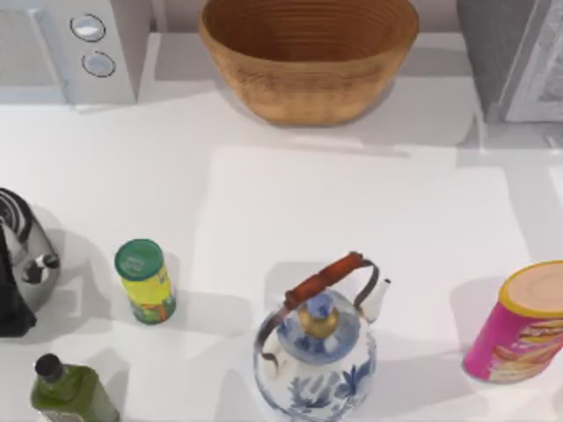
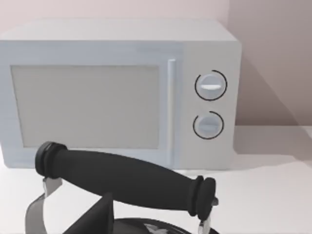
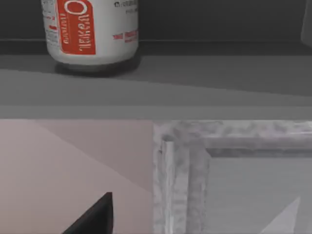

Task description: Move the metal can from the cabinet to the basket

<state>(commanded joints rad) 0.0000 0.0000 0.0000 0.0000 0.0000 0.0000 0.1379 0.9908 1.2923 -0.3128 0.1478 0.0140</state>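
Observation:
The metal can, silver with a white-and-red label, stands upright on a dark grey shelf inside the cabinet. The cabinet's pale framed door panel is at the table's far right corner. My right gripper is open and empty. It hovers in front of the cabinet, short of the can and apart from it. The tan wicker basket sits at the back centre with nothing in it. My left gripper is parked over a black kettle at the table's left.
A white microwave fills the back left. On the table stand a yellow canister with a green lid, a blue-and-white teapot, a pink snack tube, an olive-oil bottle and a black kettle.

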